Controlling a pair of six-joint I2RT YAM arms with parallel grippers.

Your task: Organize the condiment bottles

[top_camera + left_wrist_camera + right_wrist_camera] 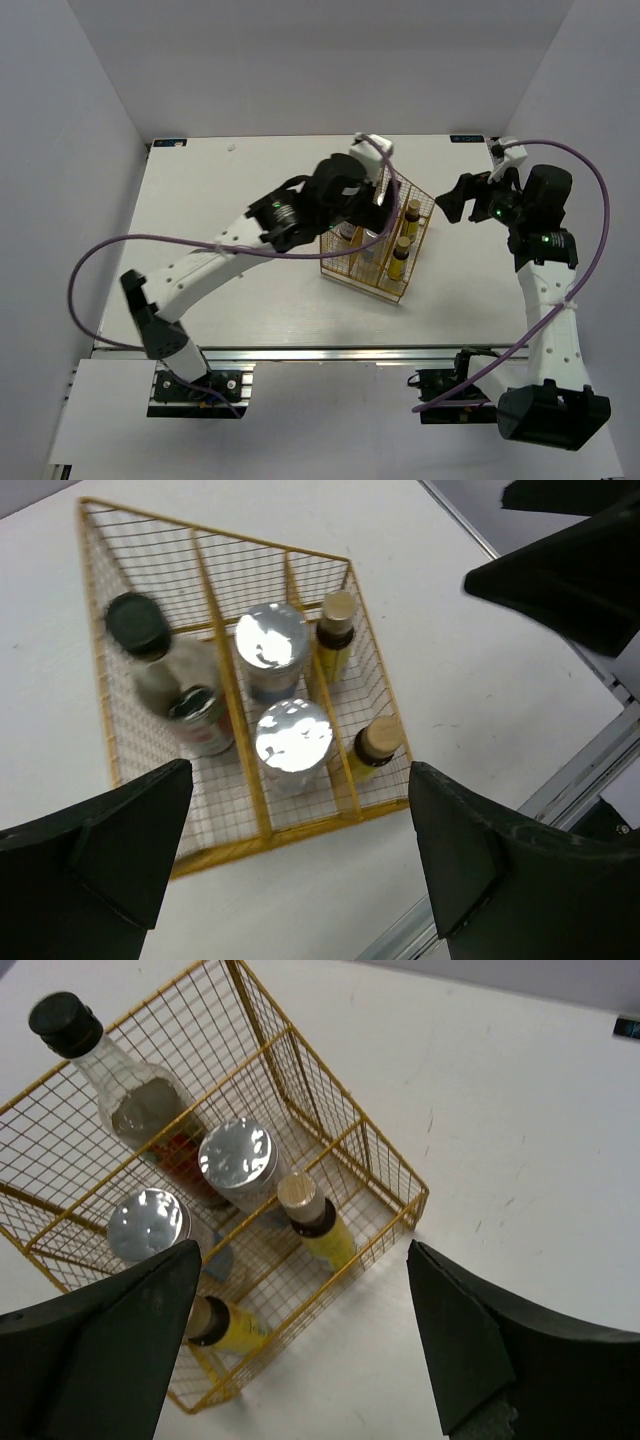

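Note:
A gold wire basket (250, 840) stands on the white table and holds all the condiment bottles. In its left compartment leans a clear bottle (185, 695) with a dark cap and a red label. Two white cylinders with silver lids (270, 645) (293, 738) fill the middle compartment. Two amber-yellow bottles (337, 630) (378, 745) stand in the right one. My left gripper (300, 775) hangs open above the basket with nothing between its fingers. My right gripper (303, 1250) is open too, to the right of the basket (400, 1215) and above it, holding nothing.
The basket (401, 296) sits right of the table's middle. Purple cables (130, 245) loop off both arms. The table's front rail (330, 352) runs along the near edge. A dark part of the right arm (570, 570) shows at the left wrist view's top right.

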